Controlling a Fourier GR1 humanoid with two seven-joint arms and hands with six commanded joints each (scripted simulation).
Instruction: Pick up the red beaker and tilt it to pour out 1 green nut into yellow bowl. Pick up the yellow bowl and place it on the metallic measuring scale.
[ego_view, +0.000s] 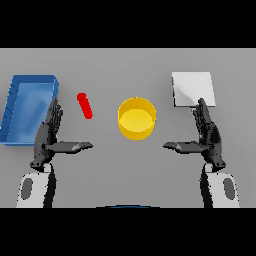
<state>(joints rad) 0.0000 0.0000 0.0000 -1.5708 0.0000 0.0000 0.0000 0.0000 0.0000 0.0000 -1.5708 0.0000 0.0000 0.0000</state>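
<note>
Nothing is grasped yet: both hands hover flat over the tabletop (125, 170) with fingers straight and thumbs spread inward, the left hand (48, 136) near the beaker (85, 105), the right hand (206, 133) just below the scale (193, 89). The bowl (136, 118) sits between beaker and scale; a blue tray (27, 107) lies far left. Judging by this, the first step is pending, and the left hand must reach forward and right, then curl round the beaker.

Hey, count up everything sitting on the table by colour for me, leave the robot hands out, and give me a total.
Blue: 1, the blue tray
Red: 1, the red beaker
Yellow: 1, the yellow bowl
Silver: 1, the metallic measuring scale
Total: 4
</note>
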